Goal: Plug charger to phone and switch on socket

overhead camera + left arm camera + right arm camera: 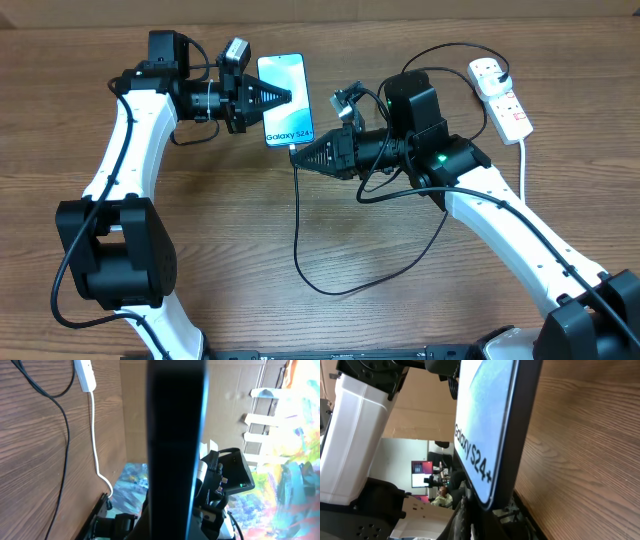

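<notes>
The phone shows its light blue screen with "Galaxy S24" text at the back middle of the wooden table. My left gripper reaches in from the left and is shut on the phone; in the left wrist view the phone is a dark edge-on band. My right gripper sits at the phone's near end, shut on the connector end of the charger. The black cable loops forward and back right toward the socket. In the right wrist view the phone looms just ahead; the connector itself is hidden.
The socket's thick white cord runs down the right side of the table. The charger's loop lies across the table's middle front. In the left wrist view the socket and its white cord lie beyond the phone.
</notes>
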`<action>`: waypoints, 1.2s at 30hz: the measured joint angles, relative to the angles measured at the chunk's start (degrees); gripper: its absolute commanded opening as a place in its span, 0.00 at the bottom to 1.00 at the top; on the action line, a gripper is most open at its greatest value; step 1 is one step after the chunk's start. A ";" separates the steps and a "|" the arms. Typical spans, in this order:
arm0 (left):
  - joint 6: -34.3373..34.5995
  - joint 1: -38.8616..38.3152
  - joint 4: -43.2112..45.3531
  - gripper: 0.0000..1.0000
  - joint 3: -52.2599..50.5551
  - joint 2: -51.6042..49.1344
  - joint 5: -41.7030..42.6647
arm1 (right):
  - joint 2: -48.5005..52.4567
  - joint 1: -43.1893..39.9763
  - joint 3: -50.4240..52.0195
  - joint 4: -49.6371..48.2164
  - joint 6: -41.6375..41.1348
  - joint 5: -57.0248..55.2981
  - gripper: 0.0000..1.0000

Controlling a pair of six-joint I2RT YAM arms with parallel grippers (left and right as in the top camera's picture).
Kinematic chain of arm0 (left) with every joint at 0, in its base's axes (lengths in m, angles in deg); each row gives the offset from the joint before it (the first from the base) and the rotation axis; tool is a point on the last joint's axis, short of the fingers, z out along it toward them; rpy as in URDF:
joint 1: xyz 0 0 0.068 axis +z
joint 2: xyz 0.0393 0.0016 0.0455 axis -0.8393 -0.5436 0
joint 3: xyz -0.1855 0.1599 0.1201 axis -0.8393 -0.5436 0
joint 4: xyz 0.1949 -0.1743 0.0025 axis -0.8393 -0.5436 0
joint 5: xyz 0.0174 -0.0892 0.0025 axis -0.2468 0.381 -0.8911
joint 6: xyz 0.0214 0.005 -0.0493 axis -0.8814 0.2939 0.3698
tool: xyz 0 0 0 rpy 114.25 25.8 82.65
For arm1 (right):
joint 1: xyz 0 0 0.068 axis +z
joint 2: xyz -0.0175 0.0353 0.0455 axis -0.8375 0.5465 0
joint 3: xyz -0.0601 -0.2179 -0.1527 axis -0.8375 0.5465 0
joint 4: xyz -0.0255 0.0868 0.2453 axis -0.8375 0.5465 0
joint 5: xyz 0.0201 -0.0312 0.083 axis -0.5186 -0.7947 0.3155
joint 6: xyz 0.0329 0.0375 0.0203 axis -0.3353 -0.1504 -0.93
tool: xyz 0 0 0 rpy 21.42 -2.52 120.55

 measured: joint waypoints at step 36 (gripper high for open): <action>-0.55 0.00 -0.02 0.04 0.00 0.00 0.11 | 0.00 0.26 0.00 0.37 -0.96 -0.74 0.04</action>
